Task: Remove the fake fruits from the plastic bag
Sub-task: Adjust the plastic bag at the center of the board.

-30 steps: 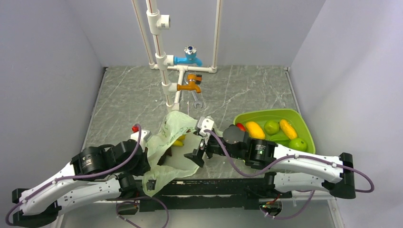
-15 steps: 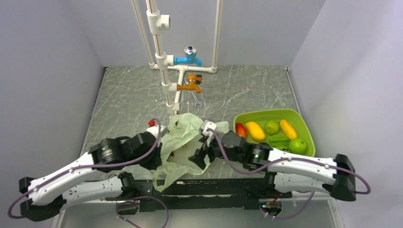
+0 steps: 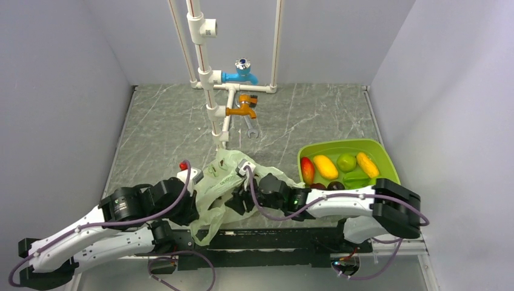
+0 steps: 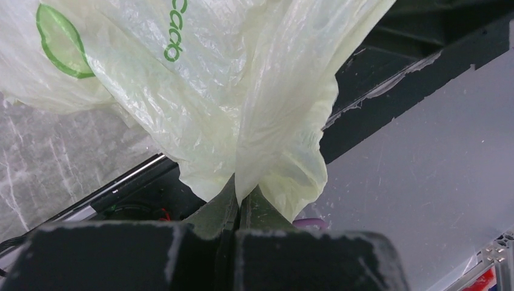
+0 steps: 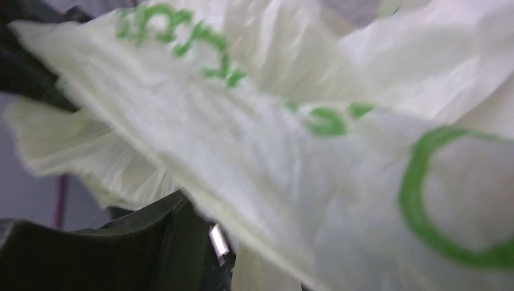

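Observation:
The plastic bag [image 3: 222,176] is pale green, crinkled, and bunched near the table's front edge between my arms. My left gripper [image 3: 195,207] is at its left side; in the left wrist view the left gripper [image 4: 240,197] is shut on a pinched fold of the bag [image 4: 200,91]. My right gripper [image 3: 238,203] is pushed into the bag's right side. In the right wrist view the blurred bag film [image 5: 291,157] drapes over the right gripper [image 5: 267,280], which is slightly open. No fruit shows in the bag. Red [image 3: 307,170], yellow [image 3: 325,165], green [image 3: 347,162] and dark purple [image 3: 335,185] fake fruits lie in the tray.
The lime-green tray [image 3: 370,145] stands at the right, just behind my right arm. White pipes with a blue tap [image 3: 241,75] and an orange tap [image 3: 242,109] stand at the back centre. A wrench [image 3: 252,127] lies below them. The black frame rail [image 3: 273,239] runs along the near edge.
My right arm has swung left and pushed into the bag. My left gripper is still shut on the bag, in about the same place as before. The bag is more bunched and the yellow fruit inside is hidden.

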